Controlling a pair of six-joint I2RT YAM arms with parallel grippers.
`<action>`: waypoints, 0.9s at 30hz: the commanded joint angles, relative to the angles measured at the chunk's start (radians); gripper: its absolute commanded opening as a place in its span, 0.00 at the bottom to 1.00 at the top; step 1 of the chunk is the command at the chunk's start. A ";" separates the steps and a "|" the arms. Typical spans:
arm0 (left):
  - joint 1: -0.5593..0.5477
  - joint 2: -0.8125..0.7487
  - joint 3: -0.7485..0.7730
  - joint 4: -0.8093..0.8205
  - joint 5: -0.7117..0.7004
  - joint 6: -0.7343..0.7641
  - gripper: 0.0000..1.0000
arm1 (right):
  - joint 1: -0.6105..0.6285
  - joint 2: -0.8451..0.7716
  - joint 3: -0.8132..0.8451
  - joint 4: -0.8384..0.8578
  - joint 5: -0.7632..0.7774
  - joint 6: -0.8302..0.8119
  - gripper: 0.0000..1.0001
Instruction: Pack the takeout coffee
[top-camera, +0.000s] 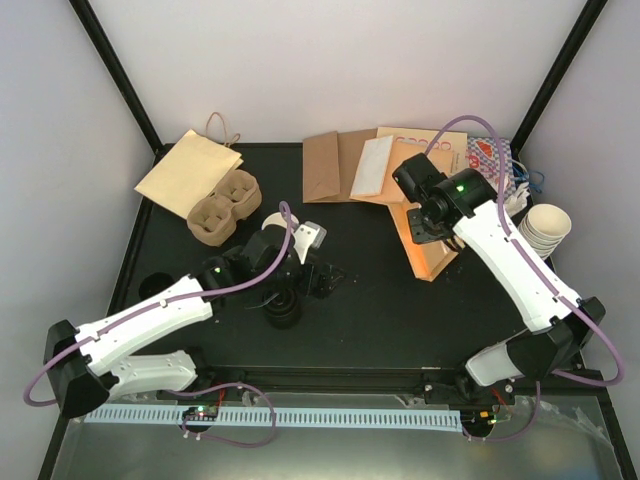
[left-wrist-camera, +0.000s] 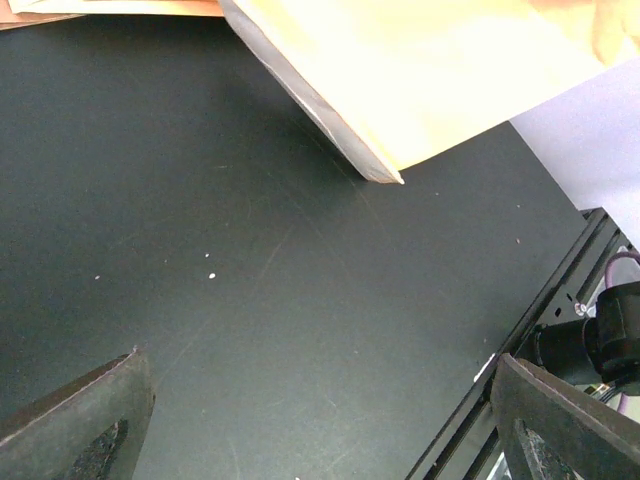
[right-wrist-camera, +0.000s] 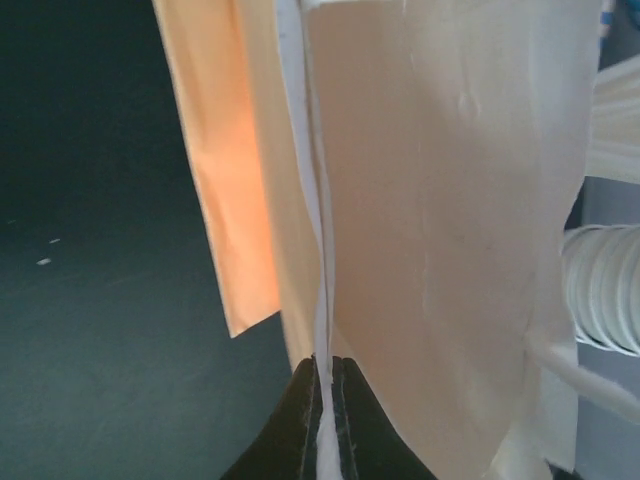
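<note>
Right wrist view shows the right gripper (right-wrist-camera: 325, 372) pinched tight on the thin edge of the paper bag (right-wrist-camera: 440, 200), which it holds up tilted over the table (top-camera: 380, 320). The left gripper (left-wrist-camera: 320, 365) stands wide and empty near the bag. One black-lidded takeout coffee (top-camera: 283, 312) sits on the table by the left arm; a second cannot be made out. So slim a pinch may slip or tear the paper, and the left arm could tip the cup when reaching for it.

- Black matte table (top-camera: 380, 310) filled the middle, evenly lit.
- Pale lilac-white walls (top-camera: 330, 60) stood behind the table and at both sides.
- Black frame posts (top-camera: 115, 70) rose from the table's far corners.
- White slotted strip (top-camera: 330, 415) ran along the table's near edge.
</note>
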 joint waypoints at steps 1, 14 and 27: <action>-0.006 -0.047 0.003 -0.028 -0.017 -0.003 0.95 | 0.017 0.006 0.028 0.039 -0.184 -0.030 0.01; -0.005 -0.256 -0.003 -0.144 -0.195 0.017 0.99 | 0.023 -0.053 -0.001 0.217 -0.509 -0.032 0.01; -0.003 -0.330 0.012 -0.230 -0.243 0.009 0.99 | 0.022 -0.152 -0.237 0.323 -0.570 0.044 0.01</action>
